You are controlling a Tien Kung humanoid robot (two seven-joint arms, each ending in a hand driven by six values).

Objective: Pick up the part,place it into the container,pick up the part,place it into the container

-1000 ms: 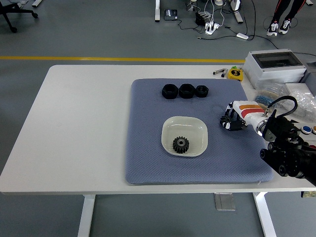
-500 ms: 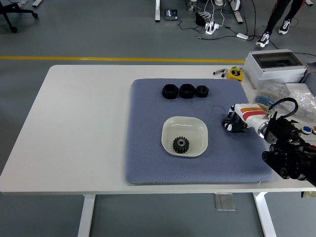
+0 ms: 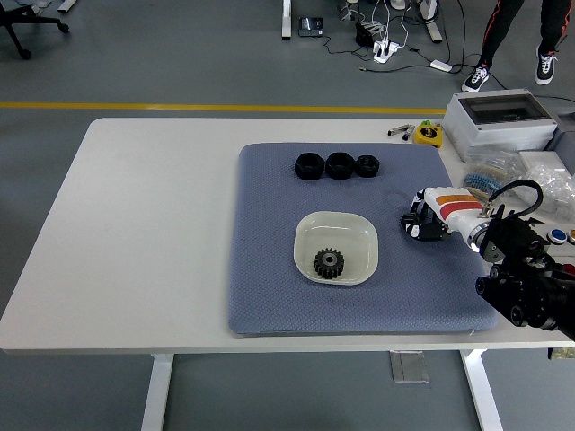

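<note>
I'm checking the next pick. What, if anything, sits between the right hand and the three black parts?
Nothing visible: only bare blue mat lies between the right hand and the three black parts.

a blue-grey textured mat [image 3: 269, 269] on a white table [image 3: 144, 215], a cream bowl [image 3: 337, 231] holding a black gear [image 3: 329, 262].

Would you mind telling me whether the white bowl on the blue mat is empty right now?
No, a dark toothed gear lies inside the white bowl on the blue mat.
</note>
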